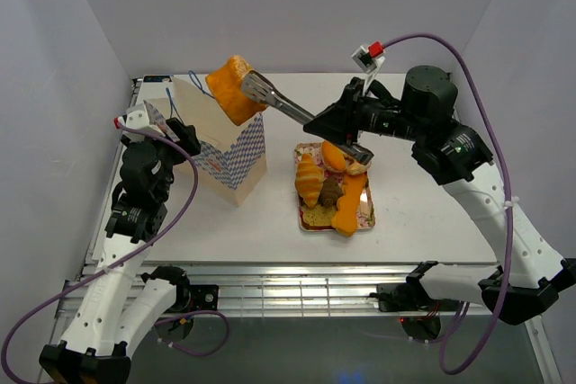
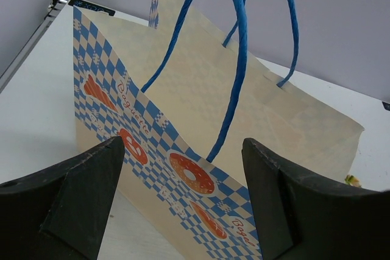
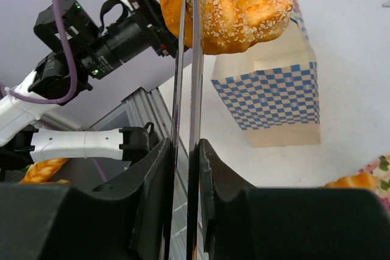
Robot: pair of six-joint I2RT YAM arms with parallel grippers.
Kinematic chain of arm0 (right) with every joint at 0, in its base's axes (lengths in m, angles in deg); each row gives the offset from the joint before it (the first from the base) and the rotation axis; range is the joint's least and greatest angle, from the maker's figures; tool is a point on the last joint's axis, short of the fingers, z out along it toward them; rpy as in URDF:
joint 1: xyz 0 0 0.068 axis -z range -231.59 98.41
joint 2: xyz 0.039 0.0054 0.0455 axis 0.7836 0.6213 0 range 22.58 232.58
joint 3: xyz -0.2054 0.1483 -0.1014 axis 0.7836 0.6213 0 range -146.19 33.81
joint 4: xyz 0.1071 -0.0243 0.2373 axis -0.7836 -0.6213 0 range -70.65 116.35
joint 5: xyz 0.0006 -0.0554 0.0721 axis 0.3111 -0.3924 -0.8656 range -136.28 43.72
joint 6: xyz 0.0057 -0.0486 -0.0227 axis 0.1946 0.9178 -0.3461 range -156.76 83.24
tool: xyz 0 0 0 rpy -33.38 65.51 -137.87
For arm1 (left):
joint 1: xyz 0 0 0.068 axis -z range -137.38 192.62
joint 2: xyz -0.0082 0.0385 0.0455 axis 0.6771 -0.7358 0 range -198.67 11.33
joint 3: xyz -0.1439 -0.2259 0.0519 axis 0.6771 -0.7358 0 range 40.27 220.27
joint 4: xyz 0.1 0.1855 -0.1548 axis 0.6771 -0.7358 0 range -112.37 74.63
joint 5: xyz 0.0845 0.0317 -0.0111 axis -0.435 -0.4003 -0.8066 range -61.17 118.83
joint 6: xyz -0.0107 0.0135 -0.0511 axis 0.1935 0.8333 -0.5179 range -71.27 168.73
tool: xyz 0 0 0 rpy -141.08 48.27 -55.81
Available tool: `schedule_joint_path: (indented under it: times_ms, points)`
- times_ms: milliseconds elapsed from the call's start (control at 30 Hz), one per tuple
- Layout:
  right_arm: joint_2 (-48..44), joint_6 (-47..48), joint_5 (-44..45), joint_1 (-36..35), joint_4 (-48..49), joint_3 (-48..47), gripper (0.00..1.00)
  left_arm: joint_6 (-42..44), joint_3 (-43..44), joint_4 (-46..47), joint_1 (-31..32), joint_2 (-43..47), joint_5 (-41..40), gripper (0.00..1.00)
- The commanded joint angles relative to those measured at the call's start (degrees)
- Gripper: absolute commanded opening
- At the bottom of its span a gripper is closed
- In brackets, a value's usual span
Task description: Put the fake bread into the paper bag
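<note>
Right end effector (image 3: 184, 150), steel tongs (image 3: 195, 83), seeded loaf (image 3: 244, 10), checkered paper bag (image 3: 274, 98)

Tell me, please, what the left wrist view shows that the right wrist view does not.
Only the left wrist view shows the blue handles, the printed pastry pictures and the open left gripper. Only the right wrist view shows the orange bread piece clamped in metal tongs, which the right gripper is shut on, and the left arm. Both show the paper bag, standing upright.
</note>
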State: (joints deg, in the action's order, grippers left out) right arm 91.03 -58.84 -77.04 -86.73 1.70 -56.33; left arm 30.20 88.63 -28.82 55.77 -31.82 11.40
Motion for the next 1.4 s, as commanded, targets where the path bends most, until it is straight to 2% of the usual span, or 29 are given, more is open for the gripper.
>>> schedule_joint_path:
  times_ms: [0,233,833,1100,1367]
  points:
    - [1.42,0.64,1.93,-3.09,6.54,-2.58,0.27,-0.02,-0.46,0.27,0.12,0.00,-0.59,0.87]
    - [5.11,0.82,2.73,-7.75,9.35,-2.57,0.27,-0.02,-0.46,0.27,0.13,-0.17,-1.03,0.81]
    - [11.36,1.70,3.87,-8.46,11.90,-2.75,0.30,-0.11,-0.37,0.09,0.12,-0.44,-1.11,0.85]
    - [12.50,1.52,3.87,-8.46,11.99,-1.87,0.45,-0.28,-0.28,0.09,0.12,-0.26,-1.11,0.89]
    - [13.20,1.61,4.66,-8.46,11.46,-3.19,0.47,-0.28,-0.20,0.09,0.12,-0.44,-0.85,0.90]
